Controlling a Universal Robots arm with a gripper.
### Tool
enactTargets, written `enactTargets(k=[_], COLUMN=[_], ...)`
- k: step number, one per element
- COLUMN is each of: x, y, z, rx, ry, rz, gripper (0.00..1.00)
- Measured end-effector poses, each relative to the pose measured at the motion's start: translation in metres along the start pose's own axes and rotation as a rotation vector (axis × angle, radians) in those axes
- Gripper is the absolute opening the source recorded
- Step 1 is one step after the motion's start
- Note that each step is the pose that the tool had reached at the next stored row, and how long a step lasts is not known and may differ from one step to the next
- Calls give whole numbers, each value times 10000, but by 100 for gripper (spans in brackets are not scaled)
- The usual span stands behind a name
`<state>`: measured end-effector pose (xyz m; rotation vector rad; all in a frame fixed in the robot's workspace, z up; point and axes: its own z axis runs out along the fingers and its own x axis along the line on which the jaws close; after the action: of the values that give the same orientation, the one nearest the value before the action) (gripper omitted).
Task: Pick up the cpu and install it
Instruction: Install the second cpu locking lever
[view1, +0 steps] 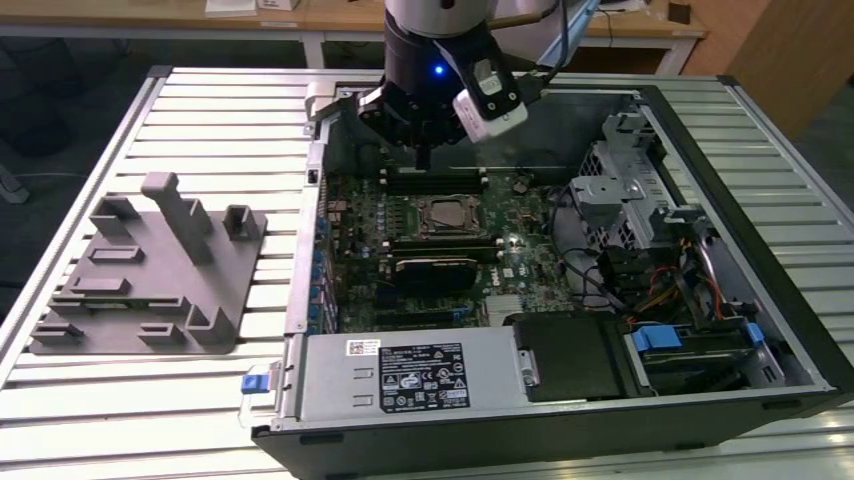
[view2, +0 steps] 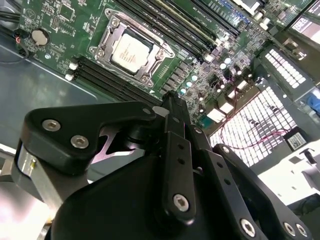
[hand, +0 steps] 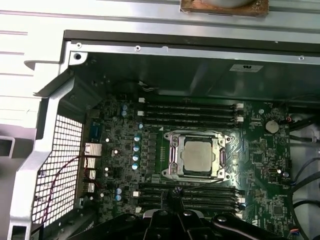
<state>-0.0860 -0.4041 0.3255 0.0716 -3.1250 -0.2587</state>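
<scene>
The cpu (hand: 198, 157), a thin square chip with a dull silvery top plate, lies seated in the black-framed metal socket (hand: 173, 156) on the green motherboard (hand: 260, 165) inside the open computer case (view1: 787, 330). The black pincer (view2: 170, 102) hangs above the board with its fingers clenched together on nothing, the cpu at about 11 o'clock of its tip in the second wrist view. A grey plastic tray (view1: 147, 290) with upright posts rests on the slatted metal desk (view1: 80, 410).

The work surface is a pale metal slatted counter (view1: 200, 120) with parallel ribs running across the exterior view. Behind it stands a light wooden desk with white legs (view1: 320, 25). A wooden panel (view1: 787, 50) occupies the exterior view's upper right corner. Dark floor (view1: 80, 80) lies beneath the desk.
</scene>
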Motion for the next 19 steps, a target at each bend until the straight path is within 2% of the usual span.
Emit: enactTargets(k=[6, 19], x=[-8, -51], y=[1, -6], z=[31, 75], rx=[63, 144], ry=[-3, -10], rz=[36, 103], gripper=[11, 11])
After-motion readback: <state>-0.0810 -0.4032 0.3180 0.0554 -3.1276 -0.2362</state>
